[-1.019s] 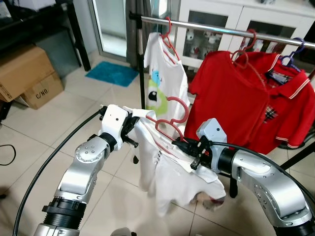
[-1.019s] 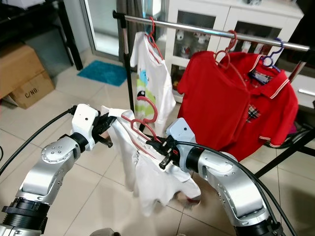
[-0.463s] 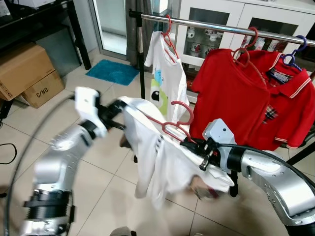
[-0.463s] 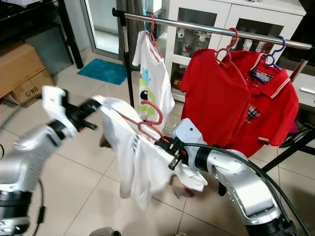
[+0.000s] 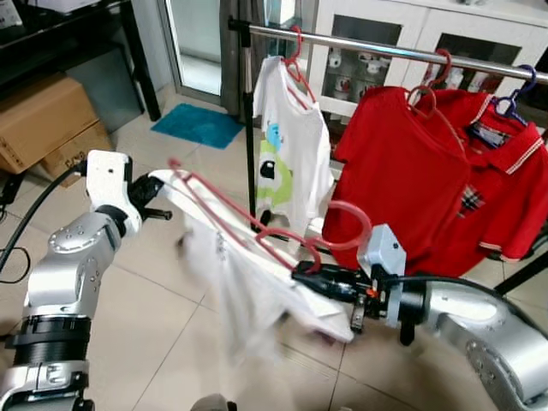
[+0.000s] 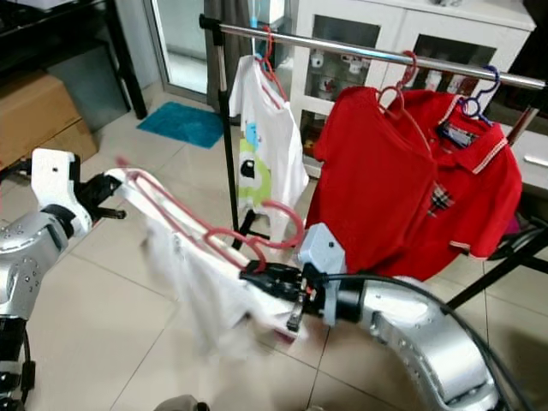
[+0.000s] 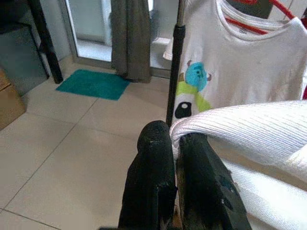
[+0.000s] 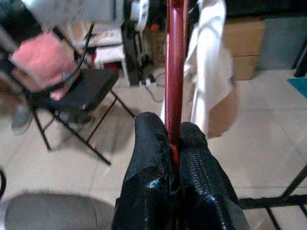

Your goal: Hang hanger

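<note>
**Hanger held in the right pincer, below the rail**

Hanger, red and with a white shirt draped on it, stretches slantwise in front of the robot, lower than the clothes rail and not hooked on it. Its curved hook rises just beside the right pincer. The shirt hangs blurred beneath the bar, over the tiled floor.

The right pincer is closed on the hanger's red bar near the hook; in the right wrist view the bar runs straight up from between the two black fingers, which are pressed together around it. The left pincer is at the far end, closed on the shirt's ribbed white edge; in the left wrist view that edge is pinched between the fingers.

On the rail behind hang a white T-shirt with a cartoon print on a red hanger, near the upright pole, and to the robot's right of it a red polo shirt. A white cabinet stands behind the rail. A teal mat lies on the floor by the door, and cardboard boxes sit to the robot's left.
</note>
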{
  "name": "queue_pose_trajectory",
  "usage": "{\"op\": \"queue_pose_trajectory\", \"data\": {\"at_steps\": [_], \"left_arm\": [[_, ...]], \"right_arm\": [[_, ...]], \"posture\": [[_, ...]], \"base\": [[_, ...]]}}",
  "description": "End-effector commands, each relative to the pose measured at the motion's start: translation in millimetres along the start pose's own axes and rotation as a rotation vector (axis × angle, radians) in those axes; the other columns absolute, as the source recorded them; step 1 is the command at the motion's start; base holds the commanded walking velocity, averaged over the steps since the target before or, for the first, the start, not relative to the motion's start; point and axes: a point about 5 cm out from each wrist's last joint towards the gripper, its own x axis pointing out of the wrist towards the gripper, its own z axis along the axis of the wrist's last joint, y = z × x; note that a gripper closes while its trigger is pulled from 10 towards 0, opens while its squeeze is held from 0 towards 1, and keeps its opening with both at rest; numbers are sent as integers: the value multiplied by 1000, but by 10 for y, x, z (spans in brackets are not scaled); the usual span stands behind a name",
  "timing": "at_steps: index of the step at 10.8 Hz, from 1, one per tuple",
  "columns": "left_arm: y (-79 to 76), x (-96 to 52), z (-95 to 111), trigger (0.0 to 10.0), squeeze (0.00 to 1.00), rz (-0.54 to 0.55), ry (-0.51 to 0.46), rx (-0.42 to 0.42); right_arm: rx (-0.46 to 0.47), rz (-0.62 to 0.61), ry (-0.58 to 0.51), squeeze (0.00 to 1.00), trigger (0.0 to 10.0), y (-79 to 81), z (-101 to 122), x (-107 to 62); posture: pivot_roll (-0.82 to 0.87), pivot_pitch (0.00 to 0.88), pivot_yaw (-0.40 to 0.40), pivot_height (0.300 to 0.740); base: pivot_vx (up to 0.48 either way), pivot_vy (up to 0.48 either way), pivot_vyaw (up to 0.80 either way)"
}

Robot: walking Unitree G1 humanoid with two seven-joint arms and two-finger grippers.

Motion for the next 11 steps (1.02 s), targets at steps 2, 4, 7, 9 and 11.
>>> {"op": "queue_pose_trajectory", "data": {"at_steps": [2, 4, 7, 9, 11], "left_arm": [[-362, -39, -32, 0, 0, -227, 18, 0], [-856, -226, -344, 0, 0, -518, 151, 78], [-932, -352, -350, 0, 0, -535, 123, 25], [-746, -340, -315, 10000, 0, -292, 24, -32], [-720, -332, -420, 10000, 0, -121, 13, -14]], "right_arm": [[103, -250, -113, 0, 0, -214, 71, 65], [293, -589, -337, 0, 0, -517, 222, 127], [302, -873, -260, 0, 0, -751, 12, -42], [260, -885, -61, 0, 10000, -666, -230, -81], [174, -1020, -98, 0, 10000, -643, -237, -173]], "posture": [[-2, 0, 23, 740], [1, 0, 24, 740], [8, 0, 16, 740], [17, 0, 7, 740], [12, 0, 0, 740]], "base": [[0, 0, 0], [0, 0, 0], [0, 0, 0], [0, 0, -394], [0, 0, -800]]}}
